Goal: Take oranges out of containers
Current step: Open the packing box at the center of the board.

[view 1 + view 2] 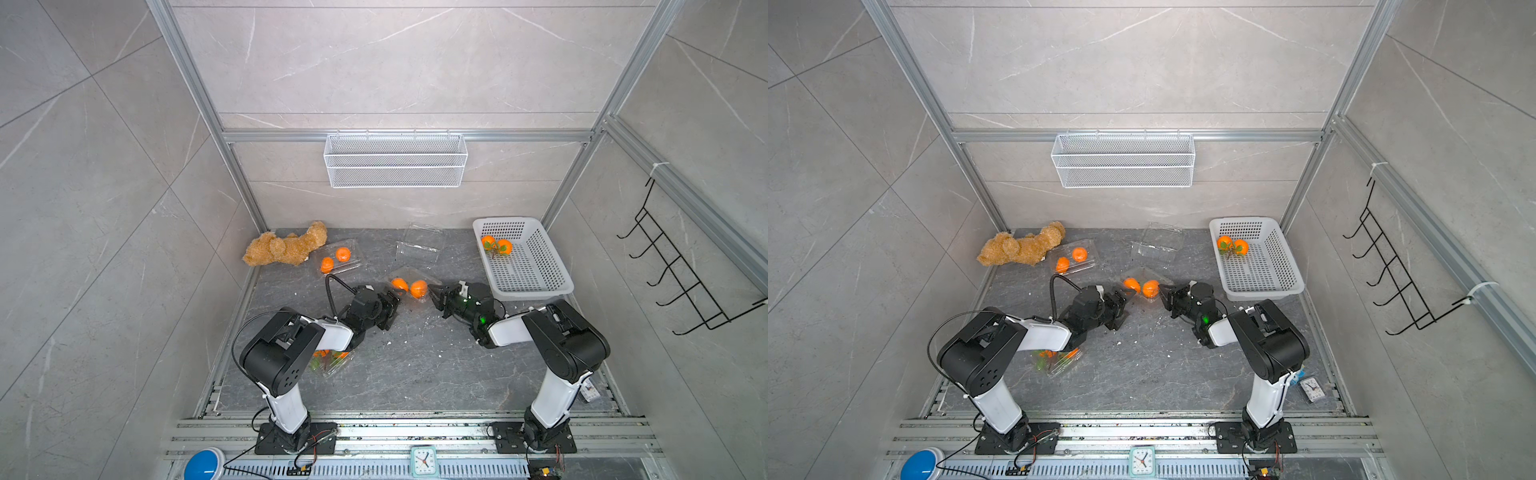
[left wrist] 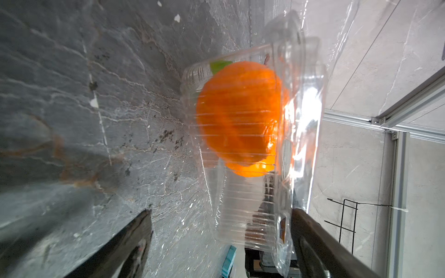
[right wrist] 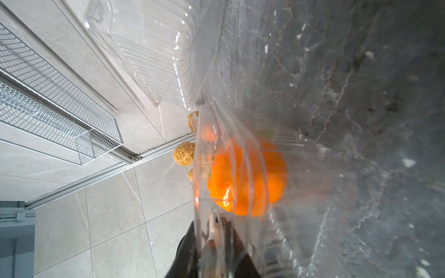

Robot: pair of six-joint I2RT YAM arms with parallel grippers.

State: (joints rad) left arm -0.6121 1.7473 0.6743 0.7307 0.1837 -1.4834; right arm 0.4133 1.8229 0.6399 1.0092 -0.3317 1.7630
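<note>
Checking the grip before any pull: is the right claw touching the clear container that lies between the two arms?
Touching. In the right wrist view the right claw is still part open around the thin plastic edge of the container, which is between its jaws but not yet pinched.

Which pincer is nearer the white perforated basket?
Right. The right pincer is beside the near corner of the white basket; the left pincer is farther, across the orange-filled clamshell.
</note>
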